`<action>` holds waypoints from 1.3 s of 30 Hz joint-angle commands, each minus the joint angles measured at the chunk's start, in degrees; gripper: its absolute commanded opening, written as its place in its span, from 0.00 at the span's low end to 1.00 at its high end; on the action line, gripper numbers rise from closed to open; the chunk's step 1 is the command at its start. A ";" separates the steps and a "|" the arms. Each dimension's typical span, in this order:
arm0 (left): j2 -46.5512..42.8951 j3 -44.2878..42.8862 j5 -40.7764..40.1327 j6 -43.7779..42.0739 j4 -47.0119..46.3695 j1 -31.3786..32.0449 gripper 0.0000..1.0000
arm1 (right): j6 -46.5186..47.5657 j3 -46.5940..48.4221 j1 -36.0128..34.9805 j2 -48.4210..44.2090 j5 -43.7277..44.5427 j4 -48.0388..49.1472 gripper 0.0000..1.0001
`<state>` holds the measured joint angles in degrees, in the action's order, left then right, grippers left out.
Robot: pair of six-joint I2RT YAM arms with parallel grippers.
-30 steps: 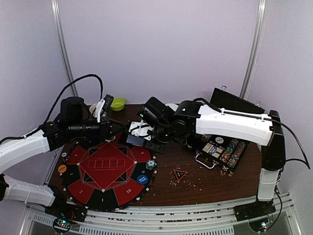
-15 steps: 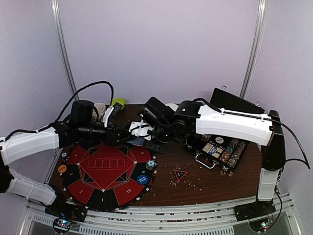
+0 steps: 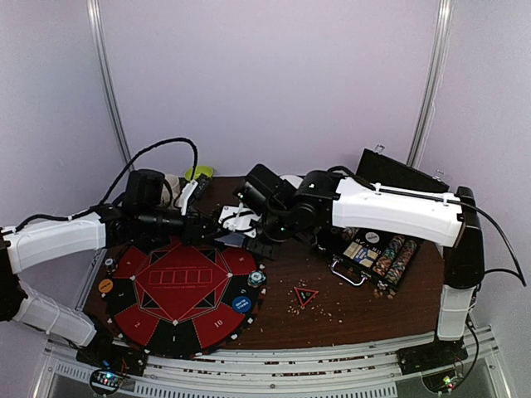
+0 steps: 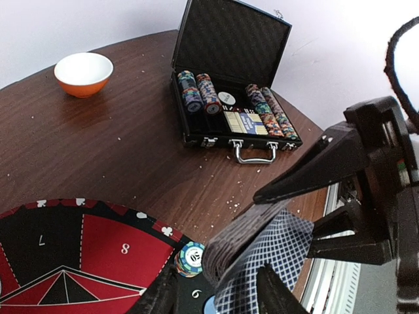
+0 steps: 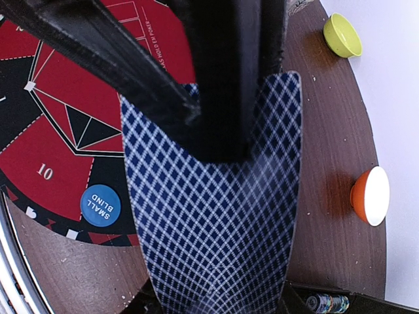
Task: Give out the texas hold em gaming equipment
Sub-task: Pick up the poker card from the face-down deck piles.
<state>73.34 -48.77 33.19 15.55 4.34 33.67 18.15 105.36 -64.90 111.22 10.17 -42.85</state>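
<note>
My right gripper (image 3: pixel 242 225) is shut on a deck of blue-lattice-backed playing cards (image 3: pixel 233 239), held above the far edge of the round red and black poker mat (image 3: pixel 178 286). In the right wrist view the deck (image 5: pixel 216 216) fills the middle between my right gripper (image 5: pixel 209 304) jaws. My left gripper (image 3: pixel 209 227) reaches in from the left. Its jaws stand open on either side of the deck's free end (image 4: pixel 252 239), the left gripper (image 4: pixel 219 288) with a gap on one side. A chip stack (image 4: pixel 190 257), a blue small-blind button (image 5: pixel 100 205), an orange button (image 3: pixel 105 286) and a triangle marker (image 3: pixel 306 296) lie below.
The open black chip case (image 3: pixel 377 249) with rows of chips sits at the right. An orange bowl (image 4: pixel 83 73) and a green bowl (image 5: pixel 342 34) stand at the back of the brown table (image 4: pixel 131 150). Crumbs dot the wood near the marker.
My left arm swung right toward the deck, and its jaws went from shut to open around the deck's end. The right arm and deck held still.
</note>
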 commanded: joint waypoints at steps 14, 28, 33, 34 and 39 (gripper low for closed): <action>-1.97 -3.35 -1.85 -3.22 2.32 -0.39 0.03 | 0.66 -1.65 0.38 -3.29 1.08 1.11 0.40; -7.06 -0.97 2.96 1.21 -0.41 -5.57 0.00 | 0.70 -2.54 0.81 -4.15 1.77 1.38 0.40; -8.51 0.59 4.67 4.92 -1.27 -8.94 0.00 | 0.55 -2.60 1.20 -4.17 2.00 1.45 0.40; -9.01 0.99 4.84 6.06 -1.42 -10.08 0.00 | 0.48 -2.61 1.22 -4.15 2.04 1.50 0.40; -12.37 2.76 1.17 11.62 0.36 -16.14 0.00 | 0.42 -2.72 1.32 -4.41 1.97 1.40 0.39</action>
<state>63.94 -47.27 36.40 21.85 5.67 21.45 18.28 103.28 -63.96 109.80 10.68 -41.82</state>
